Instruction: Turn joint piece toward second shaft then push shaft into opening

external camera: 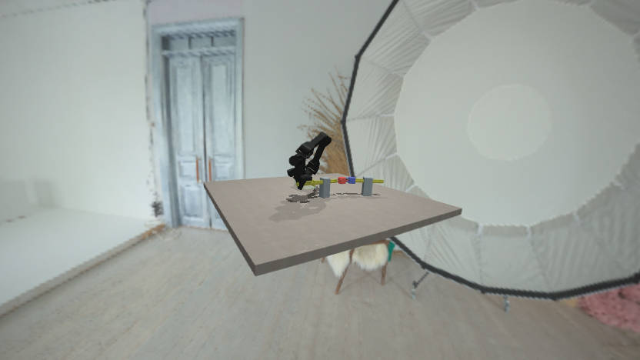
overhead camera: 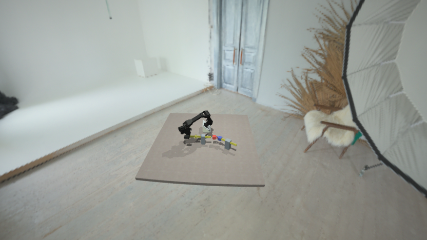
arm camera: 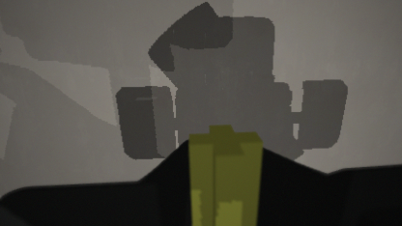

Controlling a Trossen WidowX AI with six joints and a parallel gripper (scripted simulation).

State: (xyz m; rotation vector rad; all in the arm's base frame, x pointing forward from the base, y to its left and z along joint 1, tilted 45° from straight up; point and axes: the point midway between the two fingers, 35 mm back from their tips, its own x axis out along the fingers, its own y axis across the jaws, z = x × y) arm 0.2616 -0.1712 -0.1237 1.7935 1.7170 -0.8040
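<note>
My gripper (overhead camera: 187, 136) (external camera: 301, 184) (arm camera: 213, 147) is shut on the outer end of the yellow second shaft (overhead camera: 208, 137) (external camera: 331, 181) (arm camera: 237, 181). The shaft passes through its grey block (overhead camera: 202, 140) (external camera: 324, 188), and its other end points at the red joint piece (overhead camera: 214, 137) (external camera: 341, 180). The shaft's tip is very close to the red piece; I cannot tell if it touches it. The red piece is hinged to a blue piece (overhead camera: 219, 138) (external camera: 351, 180) on the yellow first shaft (overhead camera: 234, 144) (external camera: 378, 181), which is held in the other grey block (overhead camera: 227, 144) (external camera: 367, 187). The opening is too small to see.
The blocks stand on a brown-grey table top (overhead camera: 197, 170) (external camera: 313, 228). The black arm (overhead camera: 194, 119) (external camera: 318, 148) reaches over from a base behind the second shaft. A pale wedge-shaped thing (overhead camera: 205, 128) stands behind the second shaft's block.
</note>
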